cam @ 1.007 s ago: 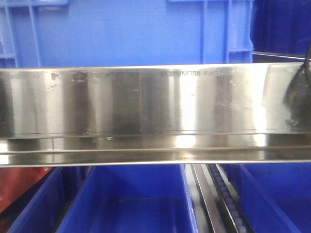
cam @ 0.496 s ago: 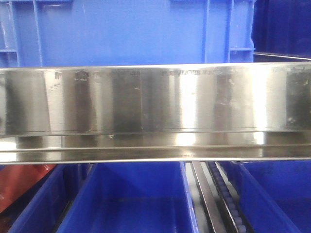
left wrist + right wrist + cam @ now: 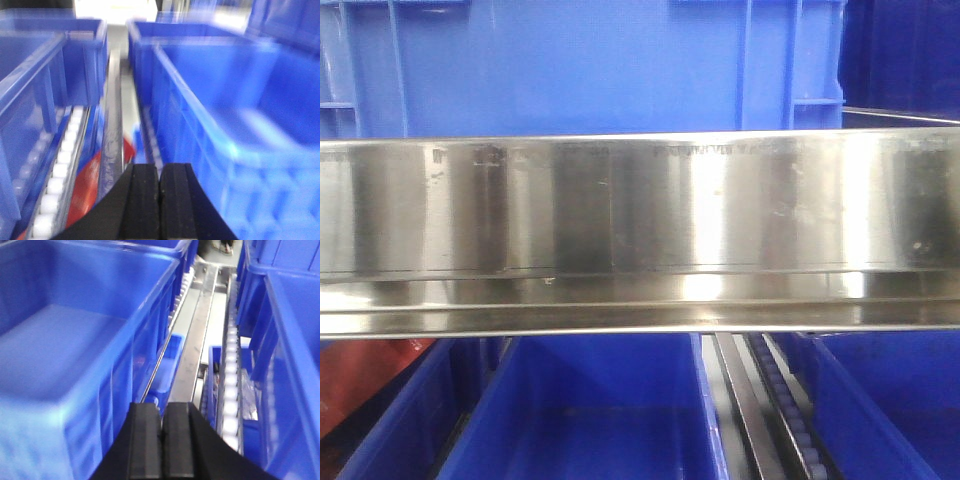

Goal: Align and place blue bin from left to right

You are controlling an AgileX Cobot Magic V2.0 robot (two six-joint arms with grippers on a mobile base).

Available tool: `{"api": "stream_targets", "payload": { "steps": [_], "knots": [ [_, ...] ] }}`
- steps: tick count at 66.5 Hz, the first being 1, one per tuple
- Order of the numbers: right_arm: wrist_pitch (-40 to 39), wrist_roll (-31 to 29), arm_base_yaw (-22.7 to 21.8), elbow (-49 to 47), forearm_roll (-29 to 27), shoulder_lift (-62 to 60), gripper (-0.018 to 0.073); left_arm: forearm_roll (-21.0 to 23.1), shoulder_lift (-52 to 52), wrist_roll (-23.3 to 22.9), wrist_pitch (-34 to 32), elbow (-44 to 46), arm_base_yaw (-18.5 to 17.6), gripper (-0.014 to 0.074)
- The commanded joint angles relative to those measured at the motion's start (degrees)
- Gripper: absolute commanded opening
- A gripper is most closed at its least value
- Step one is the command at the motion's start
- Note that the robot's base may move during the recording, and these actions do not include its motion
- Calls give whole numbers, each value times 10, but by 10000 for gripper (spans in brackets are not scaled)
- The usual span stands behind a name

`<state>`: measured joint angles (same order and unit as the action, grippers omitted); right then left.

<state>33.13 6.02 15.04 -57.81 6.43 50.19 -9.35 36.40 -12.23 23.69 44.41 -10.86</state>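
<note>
Both tools, left tool and right tool, ride with pads pressed together holding nothing, flanking the blue bin behind the steel rail, so I'd press evenly on both side walls to slide it square

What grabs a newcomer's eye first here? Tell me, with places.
The shiny steel rail crosses the whole front view as a broad band. Behind and above it stands the blue bin, with more blue crates below the rail. In each wrist view, shut black jaws sit at the bottom edge: the left gripper over a roller track between crates, the right gripper beside a large crate wall.
</note>
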Motion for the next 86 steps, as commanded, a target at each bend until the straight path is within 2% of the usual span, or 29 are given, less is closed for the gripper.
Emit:
{"api": "stream_targets", "payload": {
  "steps": [1,18,27,39,81,86],
  "knots": [
    [-75,-7,-1,86,9,-54,-68,2,-42,-5,-46,-48,-1,-111],
    [-189,-8,-1,293,26,-222,-68,2,-114,-5,-50,-136,-1,-111],
    [-198,-8,-1,340,26,-294,-68,2,-120,-5,-46,-141,-1,-111],
    [-205,-8,-1,350,26,-336,-68,2,-120,-5,-46,-141,-1,-111],
    [-217,-8,-1,350,26,-336,-68,2,-120,-5,-48,-141,-1,-111],
    [-217,-8,-1,350,26,-336,-68,28,-129,-2,-46,-141,1,-111]
  ]
}}
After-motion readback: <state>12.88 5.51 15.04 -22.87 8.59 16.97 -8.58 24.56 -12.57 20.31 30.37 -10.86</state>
